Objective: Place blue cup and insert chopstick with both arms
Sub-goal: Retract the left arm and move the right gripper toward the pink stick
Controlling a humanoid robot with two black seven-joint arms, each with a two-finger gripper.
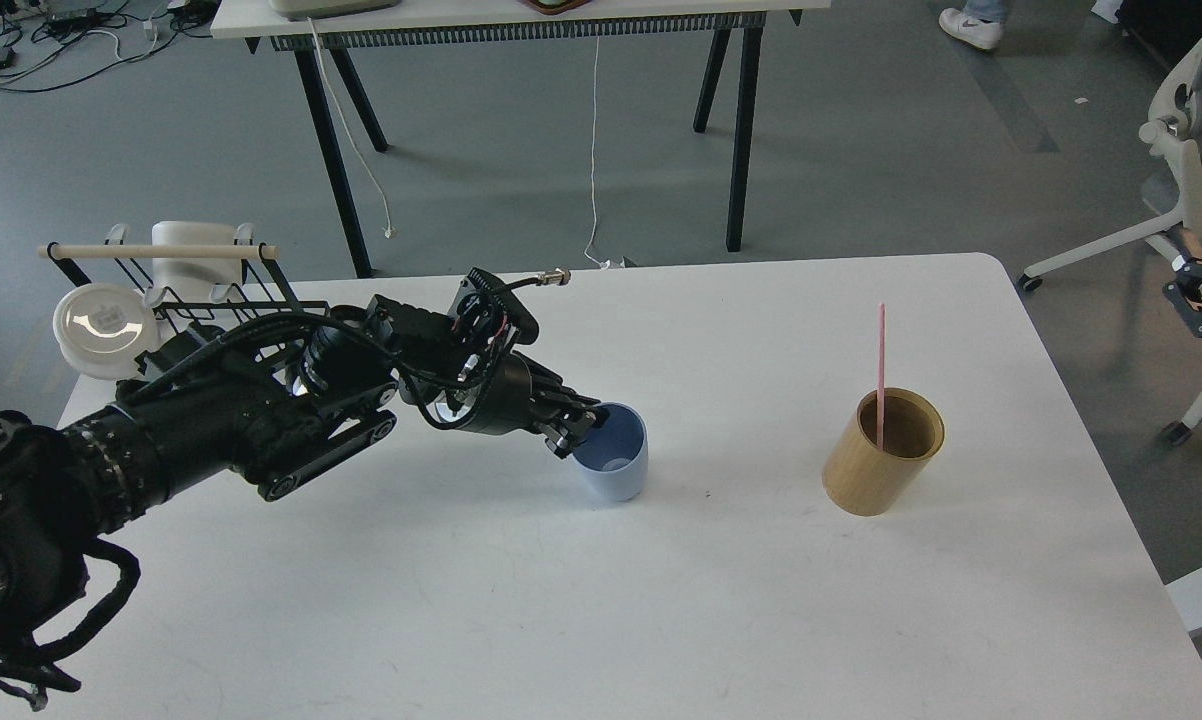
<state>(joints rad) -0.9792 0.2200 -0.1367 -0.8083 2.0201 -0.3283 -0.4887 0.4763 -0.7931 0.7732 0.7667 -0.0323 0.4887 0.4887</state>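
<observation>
The left gripper (573, 428) pinches the near-left rim of the blue cup (616, 465), which stands upright mid-table (661, 620). Well to its right, the chopstick (880, 375) stands in a tan wooden cylinder (876, 465). The right gripper is partly in view at the right edge.

Single head view, forward and down over the white table (761, 600).

The blue cup (616, 462) stands upright near the middle of the white table (661, 600), light blue outside and darker within, its left rim apparently pinched by the left gripper (573, 432). Well to its right, the thin pink chopstick (880, 362) stands nearly upright inside a tan wooden cylinder (881, 452), its upper half rising above the rim.
</observation>
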